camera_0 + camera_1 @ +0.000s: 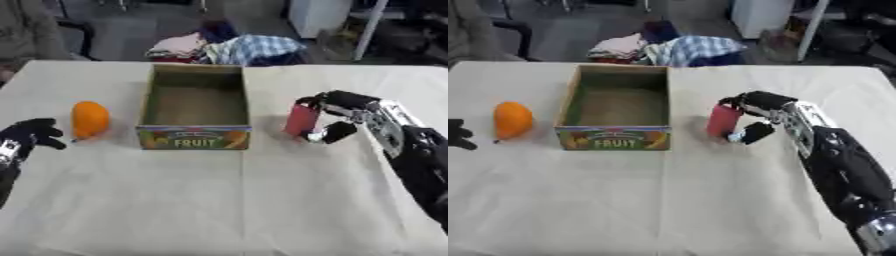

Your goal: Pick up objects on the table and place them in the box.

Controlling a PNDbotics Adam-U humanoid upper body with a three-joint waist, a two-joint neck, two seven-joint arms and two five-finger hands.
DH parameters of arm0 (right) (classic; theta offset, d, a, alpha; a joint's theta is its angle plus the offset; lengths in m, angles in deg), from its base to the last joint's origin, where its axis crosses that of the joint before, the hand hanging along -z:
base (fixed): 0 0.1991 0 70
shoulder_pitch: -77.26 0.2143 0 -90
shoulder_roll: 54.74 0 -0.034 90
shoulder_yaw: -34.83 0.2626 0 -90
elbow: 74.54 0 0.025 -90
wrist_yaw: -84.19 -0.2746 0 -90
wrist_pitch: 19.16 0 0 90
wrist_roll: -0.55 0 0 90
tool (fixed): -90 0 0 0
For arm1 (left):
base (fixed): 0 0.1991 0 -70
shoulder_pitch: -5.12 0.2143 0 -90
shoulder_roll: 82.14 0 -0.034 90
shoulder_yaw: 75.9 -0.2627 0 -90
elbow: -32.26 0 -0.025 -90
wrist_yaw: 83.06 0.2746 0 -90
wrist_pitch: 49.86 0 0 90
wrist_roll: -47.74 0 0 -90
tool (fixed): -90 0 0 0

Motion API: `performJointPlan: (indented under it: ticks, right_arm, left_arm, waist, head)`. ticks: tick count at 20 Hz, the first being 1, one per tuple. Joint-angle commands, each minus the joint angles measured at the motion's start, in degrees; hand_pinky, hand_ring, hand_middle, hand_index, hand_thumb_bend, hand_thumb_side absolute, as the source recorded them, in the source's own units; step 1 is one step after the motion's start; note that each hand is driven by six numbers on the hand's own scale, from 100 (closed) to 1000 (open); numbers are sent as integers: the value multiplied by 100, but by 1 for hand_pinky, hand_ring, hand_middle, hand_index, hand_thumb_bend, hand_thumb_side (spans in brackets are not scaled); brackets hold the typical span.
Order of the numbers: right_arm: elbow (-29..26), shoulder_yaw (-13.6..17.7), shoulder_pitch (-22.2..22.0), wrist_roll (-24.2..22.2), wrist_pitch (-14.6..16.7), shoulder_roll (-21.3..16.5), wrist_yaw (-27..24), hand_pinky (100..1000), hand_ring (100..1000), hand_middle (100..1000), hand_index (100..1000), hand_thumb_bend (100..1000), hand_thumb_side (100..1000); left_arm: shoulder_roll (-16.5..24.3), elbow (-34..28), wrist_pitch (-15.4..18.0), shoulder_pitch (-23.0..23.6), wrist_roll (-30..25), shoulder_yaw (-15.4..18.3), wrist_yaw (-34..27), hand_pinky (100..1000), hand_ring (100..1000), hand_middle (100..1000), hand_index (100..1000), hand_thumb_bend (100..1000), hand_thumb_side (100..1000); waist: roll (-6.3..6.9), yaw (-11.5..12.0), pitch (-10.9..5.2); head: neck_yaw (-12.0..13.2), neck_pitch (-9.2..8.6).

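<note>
So my right hand point(337, 117) has its fingers and thumb curled round the red thing point(301, 120), just right of the empty box point(194, 137). The red thing looks tilted, and I can't tell if it's off the table point(262, 200) yet. My worry is it slips out mid-lift, or clips the box's near wall going over. My left hand point(31, 134) sits relaxed near the orange fruit point(89, 119), which still needs boxing.

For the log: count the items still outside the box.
2. An orange fruit lies on the table left of the box; a red object stands right of it, held in the right hand. The box looks empty.
</note>
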Motion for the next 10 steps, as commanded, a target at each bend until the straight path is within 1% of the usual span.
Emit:
performJointPlan:
  ticks: [1,5,10]
  right_arm:
    - [-239,30,178,50,-11,-84,-124,717,696,444,1000,226,578]
    - [-366,3,299,24,2,-39,-221,717,694,442,1000,230,548]
    - [-483,-24,624,-38,30,83,-313,716,695,436,1000,261,483]
  left_arm:
    - [105,-78,5,-45,-13,24,-6,1000,630,636,798,211,881]
    - [109,-79,4,-41,-11,23,-6,1000,630,636,798,210,880]
    - [111,-80,2,-40,-23,10,-12,1000,631,637,798,210,880]
  waist:
    - [19,-4,-61]
    - [18,2,-66]
    - [17,2,-81]
  head:
    - [-10,27]
    - [-20,27]
    - [-42,27]
